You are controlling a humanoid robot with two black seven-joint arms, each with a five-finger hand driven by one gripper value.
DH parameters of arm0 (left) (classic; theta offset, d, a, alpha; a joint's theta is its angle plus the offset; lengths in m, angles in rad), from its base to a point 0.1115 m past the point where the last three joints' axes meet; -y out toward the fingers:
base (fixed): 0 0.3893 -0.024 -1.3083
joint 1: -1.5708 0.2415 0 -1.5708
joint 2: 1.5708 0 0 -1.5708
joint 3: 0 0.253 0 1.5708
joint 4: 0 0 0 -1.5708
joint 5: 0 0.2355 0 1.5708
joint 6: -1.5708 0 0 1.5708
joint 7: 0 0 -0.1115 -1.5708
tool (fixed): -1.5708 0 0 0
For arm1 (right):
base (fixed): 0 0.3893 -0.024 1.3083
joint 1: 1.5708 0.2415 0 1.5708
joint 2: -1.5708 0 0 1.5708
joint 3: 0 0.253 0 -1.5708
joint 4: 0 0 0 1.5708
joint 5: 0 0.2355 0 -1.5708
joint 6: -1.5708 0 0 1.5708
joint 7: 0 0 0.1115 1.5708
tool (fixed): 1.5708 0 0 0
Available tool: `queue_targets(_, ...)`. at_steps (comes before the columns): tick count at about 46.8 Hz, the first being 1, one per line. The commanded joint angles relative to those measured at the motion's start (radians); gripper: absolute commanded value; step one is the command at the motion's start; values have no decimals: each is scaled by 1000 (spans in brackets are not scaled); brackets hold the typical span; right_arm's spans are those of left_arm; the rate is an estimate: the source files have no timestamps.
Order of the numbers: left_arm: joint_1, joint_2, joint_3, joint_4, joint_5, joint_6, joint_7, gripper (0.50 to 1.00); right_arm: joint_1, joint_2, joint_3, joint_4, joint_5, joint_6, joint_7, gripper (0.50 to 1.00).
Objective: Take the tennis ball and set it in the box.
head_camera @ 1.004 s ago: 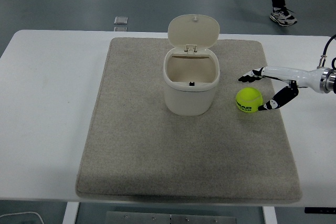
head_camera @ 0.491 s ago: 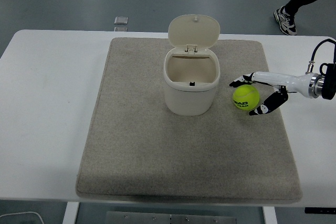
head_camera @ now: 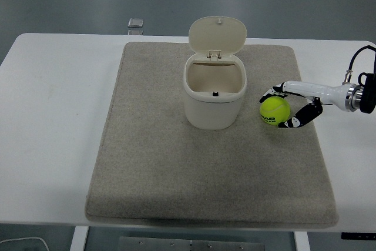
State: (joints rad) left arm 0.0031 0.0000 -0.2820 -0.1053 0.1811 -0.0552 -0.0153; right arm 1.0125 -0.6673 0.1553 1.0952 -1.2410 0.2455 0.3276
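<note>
A yellow-green tennis ball [head_camera: 274, 110] lies on the grey mat [head_camera: 158, 163], just right of the cream box [head_camera: 214, 90]. The box stands in the mat's upper middle with its hinged lid tipped up and back, and its inside shows nothing. My right hand [head_camera: 279, 109] reaches in from the right edge on a white forearm. Its dark fingers [head_camera: 301, 117] curl around the ball's far and near sides and touch it. The ball still rests on the mat. My left arm does not show.
The mat covers most of the white table [head_camera: 53, 116]. A small grey object [head_camera: 135, 23] lies on the floor beyond the table's far edge. A black cable [head_camera: 356, 58] loops above my right wrist.
My right hand moved left to the ball and its fingers closed in around it. The ball shifted slightly left. The person walking at the top right has left the view.
</note>
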Motion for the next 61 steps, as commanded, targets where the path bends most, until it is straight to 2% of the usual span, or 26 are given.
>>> queue_targets(1,0,0,0,-1,0,0,0,992,0,0,1,0,2,0,-1,768)
queue_targets(6,0,0,0,1,0,0,0,992,0,0,1,0,2,0,-1,766)
queue_targets(9,0,0,0,-1,0,0,0,992,0,0,1,0,3,0,-1,748)
queue_targets(15,0,0,0,1,0,0,0,992,0,0,1,2,9,2,-1,636)
queue_targets(20,0,0,0,-1,0,0,0,992,3,0,1,2,14,3,-1,505)
queue_targets(21,0,0,0,-1,0,0,0,992,3,0,1,2,14,3,-1,500)
queue_targets(39,0,0,0,-1,0,0,0,992,0,-21,21,2,31,3,14,500)
queue_targets(54,0,0,0,1,0,0,0,992,9,-118,23,5,132,11,108,500)
queue_targets(61,0,0,0,-1,0,0,0,992,15,-147,24,32,192,12,136,500)
